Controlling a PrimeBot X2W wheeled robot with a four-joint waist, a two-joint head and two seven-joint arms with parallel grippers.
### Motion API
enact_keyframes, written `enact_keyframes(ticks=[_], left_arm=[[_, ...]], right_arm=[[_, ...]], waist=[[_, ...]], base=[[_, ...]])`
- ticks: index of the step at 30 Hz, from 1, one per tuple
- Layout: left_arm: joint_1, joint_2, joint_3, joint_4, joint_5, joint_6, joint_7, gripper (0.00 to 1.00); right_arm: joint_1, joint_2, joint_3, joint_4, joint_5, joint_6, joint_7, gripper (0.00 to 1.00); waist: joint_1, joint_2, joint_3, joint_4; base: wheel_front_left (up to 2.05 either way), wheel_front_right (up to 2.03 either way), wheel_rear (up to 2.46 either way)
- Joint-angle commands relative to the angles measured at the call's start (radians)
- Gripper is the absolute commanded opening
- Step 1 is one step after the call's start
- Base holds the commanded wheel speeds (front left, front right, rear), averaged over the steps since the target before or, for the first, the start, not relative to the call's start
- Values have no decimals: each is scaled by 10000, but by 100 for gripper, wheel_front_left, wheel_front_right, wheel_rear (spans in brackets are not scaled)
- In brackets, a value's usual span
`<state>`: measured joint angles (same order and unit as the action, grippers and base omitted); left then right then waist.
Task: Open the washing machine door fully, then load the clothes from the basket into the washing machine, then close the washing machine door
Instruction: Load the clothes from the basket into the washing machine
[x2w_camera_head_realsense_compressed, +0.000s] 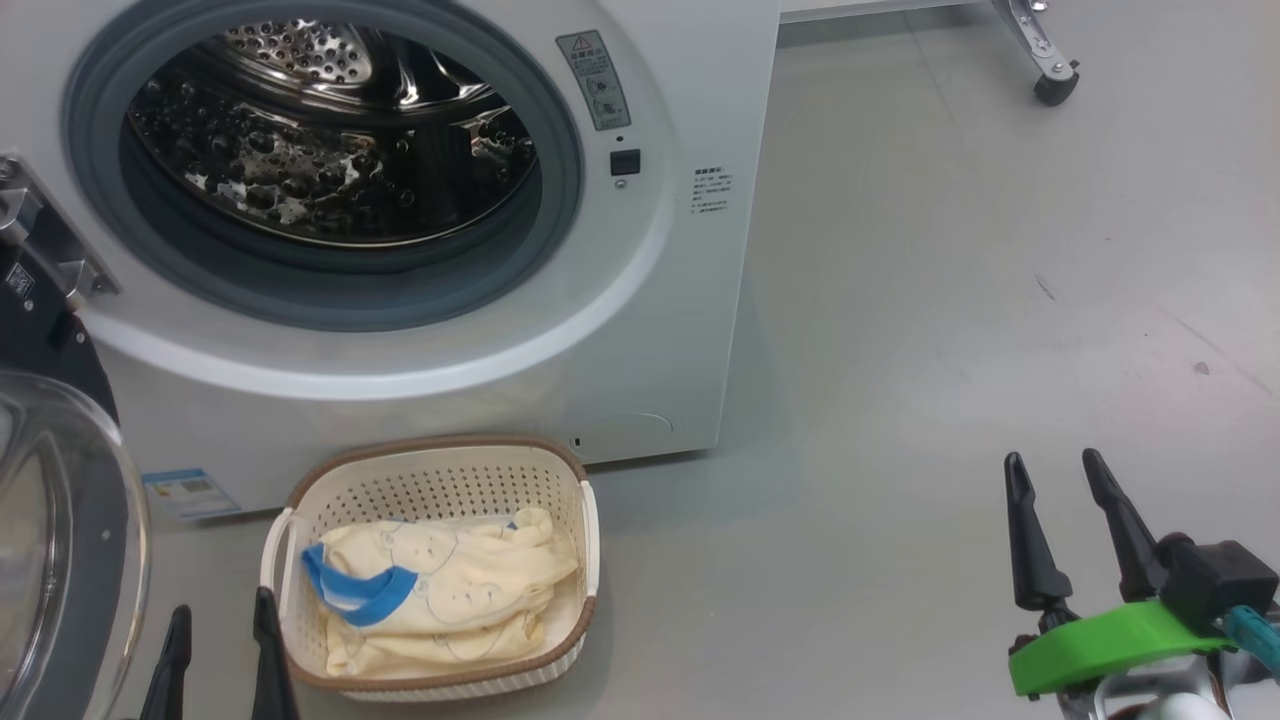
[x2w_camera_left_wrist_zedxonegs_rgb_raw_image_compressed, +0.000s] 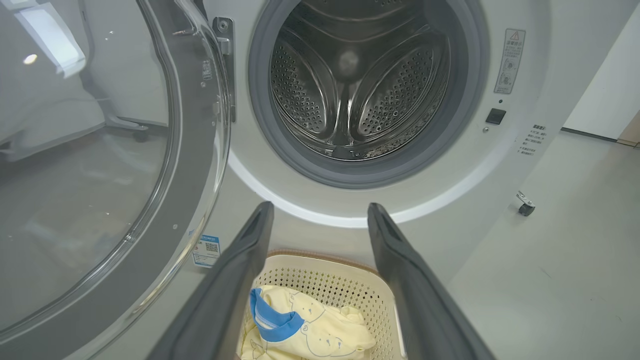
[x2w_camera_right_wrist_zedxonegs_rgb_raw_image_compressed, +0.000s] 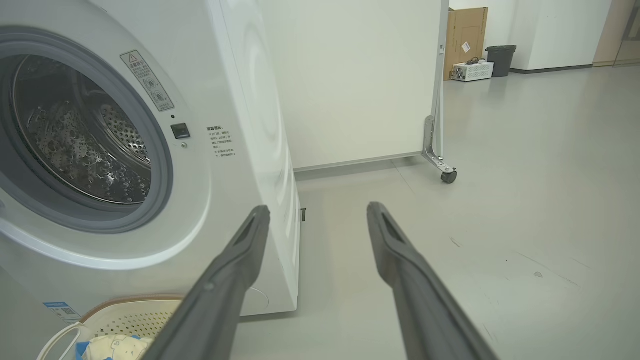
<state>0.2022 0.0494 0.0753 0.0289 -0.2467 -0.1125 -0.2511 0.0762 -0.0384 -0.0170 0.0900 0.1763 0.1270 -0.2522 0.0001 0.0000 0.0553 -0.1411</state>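
steel dimpled drum (x2w_camera_head_realsense_compressed: 300, 190) of the white washing machine (x2w_camera_head_realsense_compressed: 650, 350) shows behind its grey rubber gasket (x2w_camera_head_realsense_compressed: 565, 190). the washing machine door (x2w_camera_head_realsense_compressed: 60, 560) is swung wide on the hinge at the washing machine's left side, its clear glass bowl bulging outward. the cream perforated basket (x2w_camera_head_realsense_compressed: 440, 490) sits on the grey floor (x2w_camera_head_realsense_compressed: 950, 350) right in front of the washing machine, below the drum opening. pale yellow clothes (x2w_camera_head_realsense_compressed: 460, 590) with a blue collar lie in it. the left tool (x2w_camera_head_realsense_compressed: 222, 600) hovers just beside the basket, between it and the door, fingers spread wide and holding nothing. the right tool (x2w_camera_head_realsense_compressed: 1053, 458) hangs over the floor, well to the right of the washing machine, also spread wide and empty.
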Motion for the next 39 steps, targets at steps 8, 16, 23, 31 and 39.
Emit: enact_keyframes(ticks=[8, 16, 23, 31, 39], left_arm=[[-339, 9, 230, -282, -66, -27, -107, 100], [-565, 9, -237, -131, 133, -141, -107, 100], [-981, 74, -879, 380, 172, -177, -107, 100], [-2221, 760, -1695, 1531, 17, -180, -107, 100], [-3892, 1215, -2151, 3055, 22, -148, 299, 100]], right_arm=[[-407, -118, 254, -358, 137, 37, -95, 100], [-650, -118, 408, -346, 395, 37, -95, 100], [-905, -118, 536, -330, 637, 37, -95, 100], [-1474, -118, 792, -373, 903, 37, -95, 100], [-2129, -118, 1215, -383, 1301, 37, -95, 100]], waist=[[-1, 0, 108, -27], [-1, 0, 575, -202], [-1, 0, 1201, -376], [-1, 0, 2438, -577], [-1, 0, 3750, -819]], base=[[6, -6, 0], [0, 0, 0], [0, 0, 0], [0, 0, 0], [0, 0, 0]])
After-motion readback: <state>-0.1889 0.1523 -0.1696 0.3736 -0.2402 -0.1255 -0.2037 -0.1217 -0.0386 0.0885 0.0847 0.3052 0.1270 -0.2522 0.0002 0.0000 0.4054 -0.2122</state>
